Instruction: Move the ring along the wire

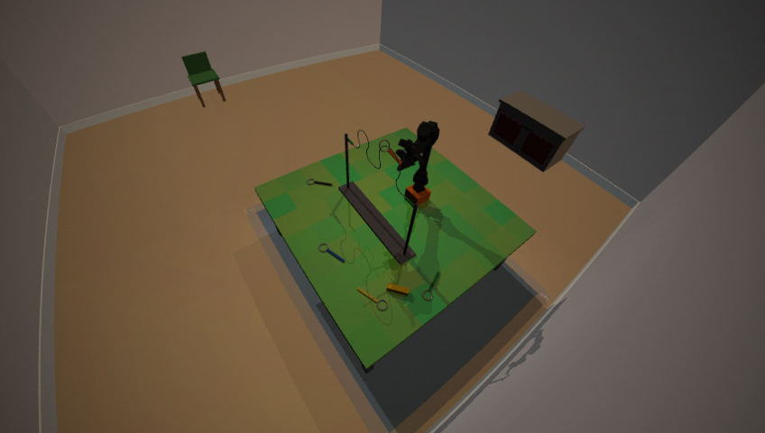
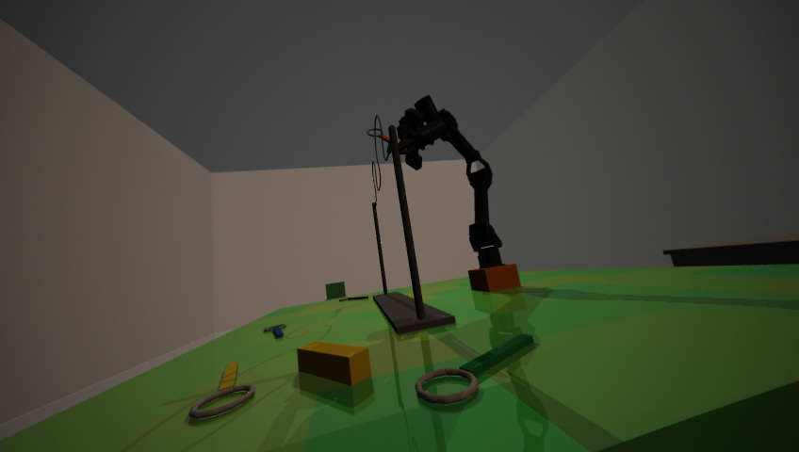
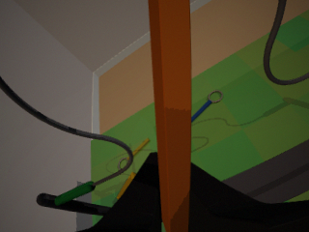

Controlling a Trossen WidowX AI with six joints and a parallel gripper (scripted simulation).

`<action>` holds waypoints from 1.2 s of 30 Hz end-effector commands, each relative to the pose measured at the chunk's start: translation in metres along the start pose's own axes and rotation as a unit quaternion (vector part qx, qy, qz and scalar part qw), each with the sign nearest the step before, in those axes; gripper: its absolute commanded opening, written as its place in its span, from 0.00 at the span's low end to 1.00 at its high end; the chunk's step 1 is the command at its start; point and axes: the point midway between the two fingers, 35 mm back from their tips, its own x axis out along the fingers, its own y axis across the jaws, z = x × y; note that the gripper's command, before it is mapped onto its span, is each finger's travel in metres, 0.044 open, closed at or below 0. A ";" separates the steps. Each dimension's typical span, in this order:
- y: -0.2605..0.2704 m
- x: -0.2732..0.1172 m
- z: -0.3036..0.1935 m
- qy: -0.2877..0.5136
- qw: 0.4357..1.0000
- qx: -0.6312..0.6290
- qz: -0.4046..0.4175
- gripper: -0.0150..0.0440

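My gripper (image 1: 400, 161) (image 3: 161, 159) is shut on the orange handle (image 1: 393, 154) (image 2: 384, 137) (image 3: 171, 97), holding it high above the table. The grey ring (image 1: 384, 140) (image 2: 370, 129) is at the handle's far end, at the middle stretch of the thin grey wire (image 1: 367, 147) (image 3: 48, 121), away from both posts. It looks to be around the wire, but whether they touch is too small to tell. The ring is outside the wrist view. A green part (image 1: 349, 142) is beside the far post (image 1: 347, 166) (image 2: 379, 246). Another green part (image 3: 74, 193) is beside the near post (image 1: 410, 230) (image 2: 406, 223).
The posts stand on a dark base (image 1: 375, 222) (image 2: 426, 322). On the table are a yellow block (image 1: 397, 290) (image 2: 325, 363) and loose rings with black (image 1: 323, 183), blue (image 1: 335, 255), yellow (image 1: 367, 295) and green (image 1: 434, 281) handles. The wire curves close to the handle and fingers.
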 end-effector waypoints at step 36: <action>-0.016 0.002 0.003 -0.028 0.968 -0.217 -0.121 0.00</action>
